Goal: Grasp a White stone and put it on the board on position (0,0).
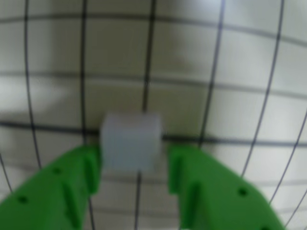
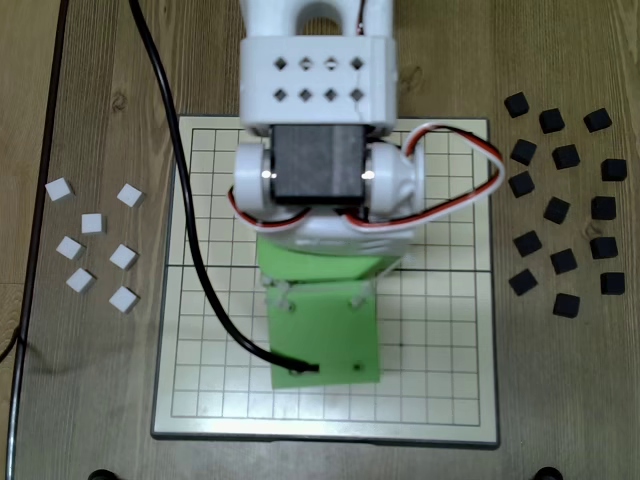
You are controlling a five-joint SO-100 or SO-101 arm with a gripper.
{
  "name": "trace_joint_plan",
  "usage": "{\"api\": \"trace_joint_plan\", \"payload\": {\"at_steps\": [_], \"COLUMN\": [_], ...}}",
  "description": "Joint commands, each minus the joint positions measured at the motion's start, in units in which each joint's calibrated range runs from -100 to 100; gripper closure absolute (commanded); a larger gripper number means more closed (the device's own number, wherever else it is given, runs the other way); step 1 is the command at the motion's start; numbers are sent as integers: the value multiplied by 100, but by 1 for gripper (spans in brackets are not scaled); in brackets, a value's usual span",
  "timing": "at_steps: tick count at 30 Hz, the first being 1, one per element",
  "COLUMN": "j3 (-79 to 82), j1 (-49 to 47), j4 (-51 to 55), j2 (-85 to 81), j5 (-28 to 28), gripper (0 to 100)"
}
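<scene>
The board [image 2: 440,400] lies under my arm. My claw [image 1: 134,167] hangs low over it, green fingers [image 1: 86,167] apart, flanking the White stone [image 1: 130,142] without clearly pinching; it sits on a grid crossing, probably set down.

A wooden table [image 2: 90,400] carries the board [image 2: 440,400], white blocks [image 2: 92,223], black blocks [image 2: 565,157].

Arm reaches from the top edge of the fixed view down over the board [image 2: 440,300], white servo housing uppermost, green wrist plate pointing to the board's near edge. In the wrist view the green pincer [image 1: 134,165] stands with jaws parted, one either side of the stone [image 1: 130,141]; contact cannot be confirmed through blur.
</scene>
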Motion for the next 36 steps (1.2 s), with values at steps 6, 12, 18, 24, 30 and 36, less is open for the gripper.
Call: {"api": "trace_joint_plan", "payload": {"at_steps": [6,12,18,24,30,36], "j3": [-1574,-1709,-1709,-1661,-898,1334], "j1": [-116,-134,-125,-134,-152,-189], "j4": [633,715,707,715,649,21], "j2": [-514,-514,-497,-539,-1141,-2828], "j5": [24,15,24,15,-44,-166], "gripper": [88,88,88,88,88,88]}}
